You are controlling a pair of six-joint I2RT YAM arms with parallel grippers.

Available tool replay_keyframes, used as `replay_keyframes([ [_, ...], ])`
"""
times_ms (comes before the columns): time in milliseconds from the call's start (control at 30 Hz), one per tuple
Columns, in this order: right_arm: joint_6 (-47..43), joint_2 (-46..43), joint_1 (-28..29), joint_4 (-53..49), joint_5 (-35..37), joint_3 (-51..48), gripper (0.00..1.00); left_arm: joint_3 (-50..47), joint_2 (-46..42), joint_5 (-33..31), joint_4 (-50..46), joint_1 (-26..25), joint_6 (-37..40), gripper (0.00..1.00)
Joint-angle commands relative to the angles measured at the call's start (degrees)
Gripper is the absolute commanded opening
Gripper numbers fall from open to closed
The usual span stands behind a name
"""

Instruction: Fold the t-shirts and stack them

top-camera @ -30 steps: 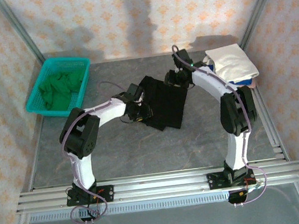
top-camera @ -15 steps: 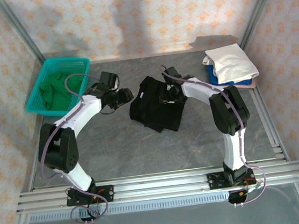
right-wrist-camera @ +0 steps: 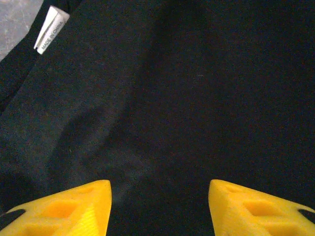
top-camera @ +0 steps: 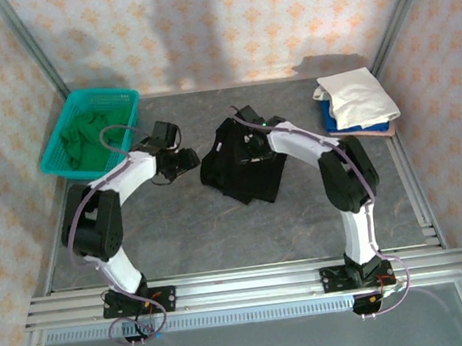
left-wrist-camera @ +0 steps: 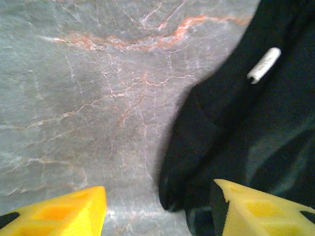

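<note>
The black t-shirt (top-camera: 243,167) lies crumpled in the middle of the desk (top-camera: 221,232). My right pincer (right-wrist-camera: 160,189) hangs just over it, fingers apart, gripping nothing. My left pincer (left-wrist-camera: 157,199) sits at its left edge, likewise parted and empty. A folded white shirt (top-camera: 360,96) lies far right, and a green shirt (top-camera: 85,139) fills the teal basket (top-camera: 126,97) far left.

Black t-shirt (top-camera: 244,176), teal basket (top-camera: 105,91)
</note>
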Motion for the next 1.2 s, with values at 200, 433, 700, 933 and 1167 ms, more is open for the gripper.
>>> replay_keyframes([
  [200,4.8,-9.9,-3.4,-0.6,7.1,-12.1,0.57,10.3,13.1,-0.3,0.3,-6.2,2.0,0.53],
  [433,5.6,-6.8,-6.6,-0.4,7.8,-14.7,0.53,5.7,11.8,1.2,4.0,-11.1,-1.4,0.49],
  [700,1.1,-10.8,-9.1,-3.4,12.3,-14.6,0.54,-0.3,9.3,4.9,11.7,-17.3,-9.5,0.49],
  [933,1.4,-15.5,-9.2,1.1,5.2,-18.2,0.56,-4.6,0.5,0.6,8.0,-15.9,-9.7,0.51],
  [1167,3.7,-15.2,-7.7,4.4,2.1,-19.8,0.56,-9.4,-3.6,-0.9,4.9,-9.6,-7.8,0.51],
])
